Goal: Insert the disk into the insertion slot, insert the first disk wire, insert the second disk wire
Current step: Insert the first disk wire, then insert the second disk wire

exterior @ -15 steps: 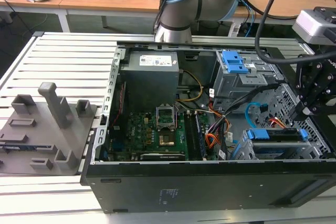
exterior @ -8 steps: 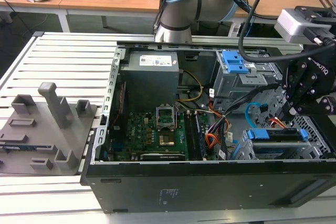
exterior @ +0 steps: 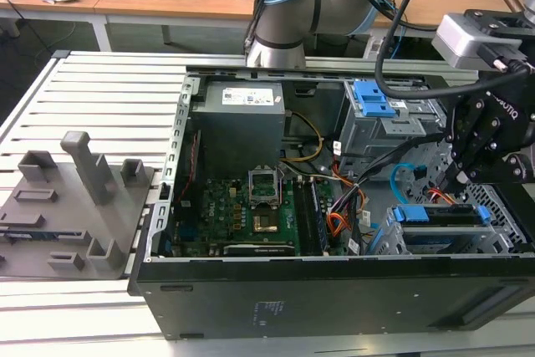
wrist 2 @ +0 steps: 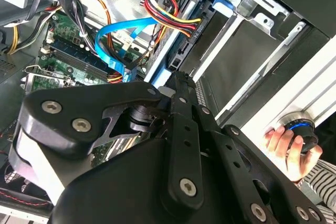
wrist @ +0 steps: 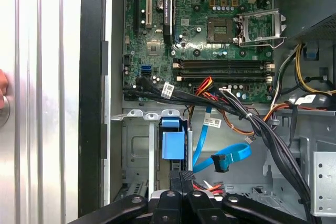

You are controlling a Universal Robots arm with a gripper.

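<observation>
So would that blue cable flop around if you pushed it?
Probably floppy: the blue cable is thin and flat and curls in a loop. Likely light too, so a nudge would swing it. Its dark plug seems to hang free, so it might snag the black wires.

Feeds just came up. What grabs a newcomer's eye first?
The open computer case with its green motherboard dominates the exterior view, the black gripper poised over the drive cages at that view's right. Below it the disk, in its bright blue carrier, appears seated in the insertion slot, the light-blue second disk wire looping nearby. In the second wrist view a person's hand grips a knob.
</observation>
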